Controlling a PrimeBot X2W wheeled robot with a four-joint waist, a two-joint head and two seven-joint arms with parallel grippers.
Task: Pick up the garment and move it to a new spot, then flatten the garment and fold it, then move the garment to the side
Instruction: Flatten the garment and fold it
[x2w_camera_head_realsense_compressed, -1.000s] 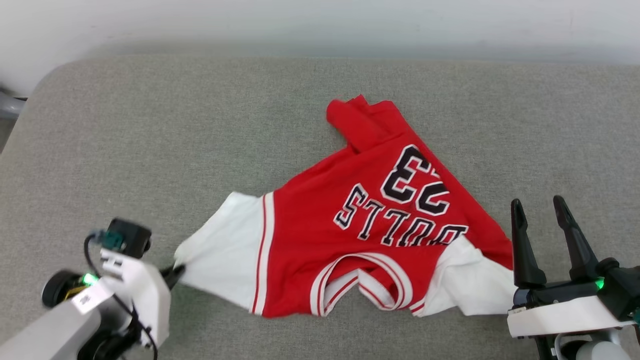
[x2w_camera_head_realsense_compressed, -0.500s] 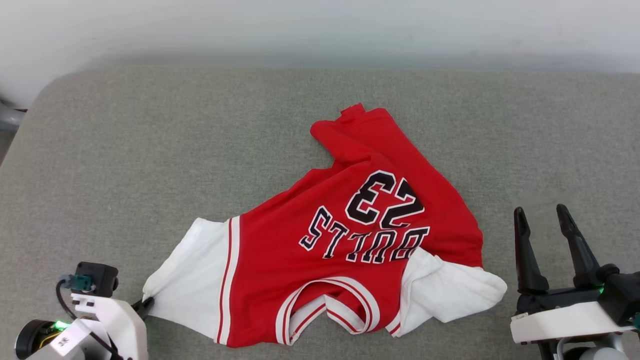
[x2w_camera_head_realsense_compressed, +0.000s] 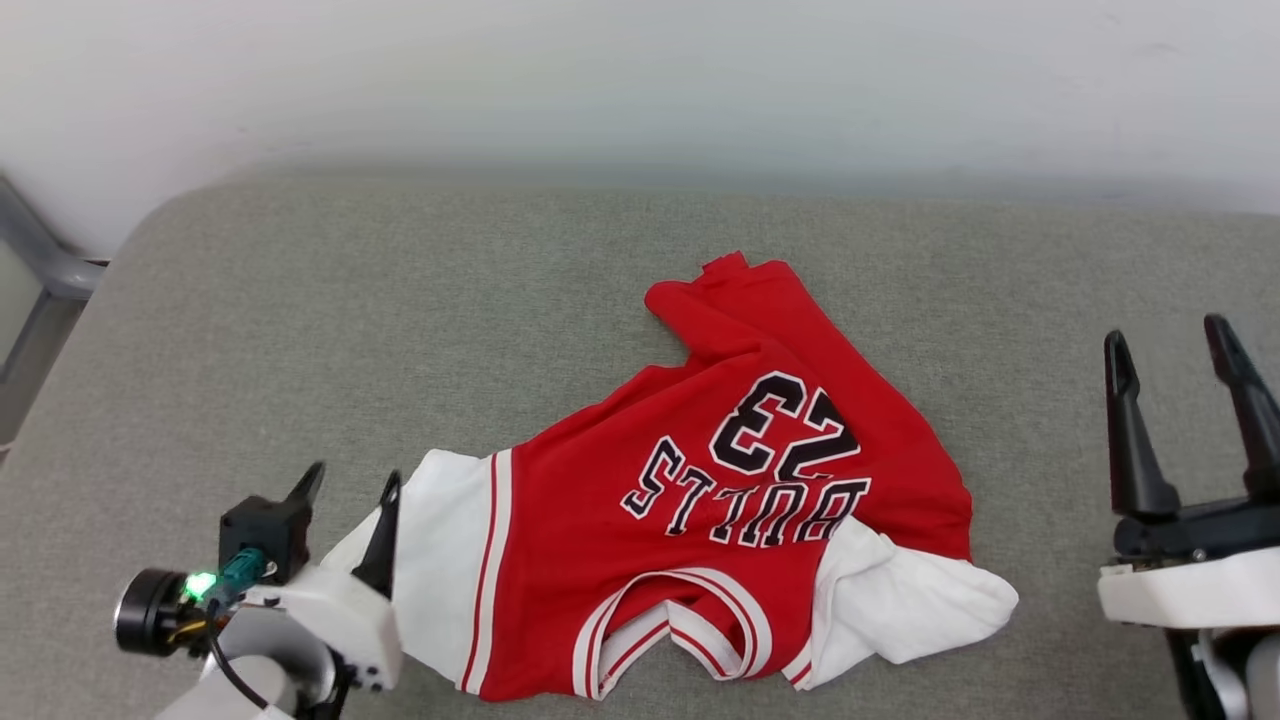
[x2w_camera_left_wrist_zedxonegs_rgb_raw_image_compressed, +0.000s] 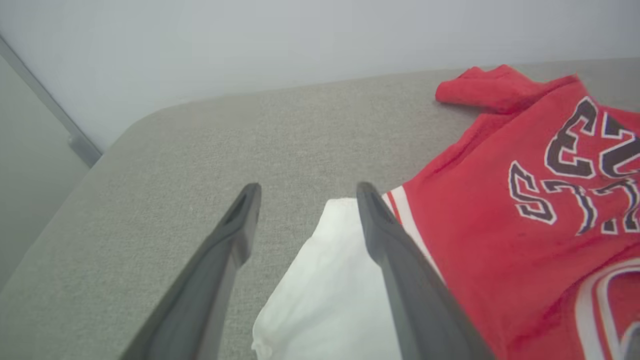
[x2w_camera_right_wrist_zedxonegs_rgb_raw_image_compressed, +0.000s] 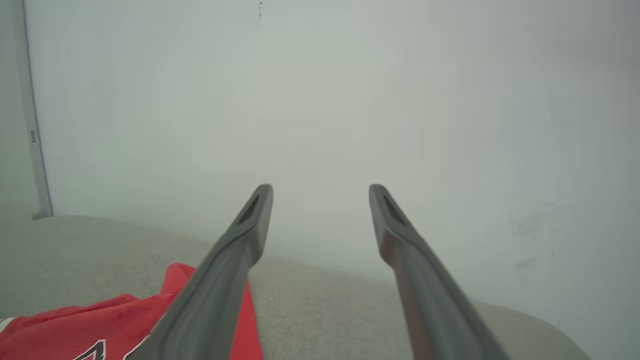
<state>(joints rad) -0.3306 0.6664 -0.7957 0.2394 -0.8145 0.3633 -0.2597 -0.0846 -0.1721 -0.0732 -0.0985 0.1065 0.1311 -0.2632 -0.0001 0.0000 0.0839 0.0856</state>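
Garment (x2w_camera_head_realsense_compressed: 720, 520) lies rumpled on the bench (x2w_camera_head_realsense_compressed: 400, 300). Left gripper (x2w_camera_head_realsense_compressed: 353, 475), fingers apart, at its white sleeve (x2w_camera_head_realsense_compressed: 440, 560); right gripper (x2w_camera_head_realsense_compressed: 1166, 332), fingers apart, clear. Likely flattening stage: next, grip edges and spread.

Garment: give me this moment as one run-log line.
garment: crumpled, print up, on grey cushion | left gripper: open at white sleeve | right gripper: open, clear of garment | stage: not yet flattened

Red jersey T-shirt (x2w_camera_head_realsense_compressed: 690, 545), white short sleeves, red-white striped trim. Rumpled yet mostly spread on grey padded surface (x2w_camera_head_realsense_compressed: 400, 300), black white-outlined "BULLS 23" facing up, upside down in head view. Collar nearest, hem bunched farthest.
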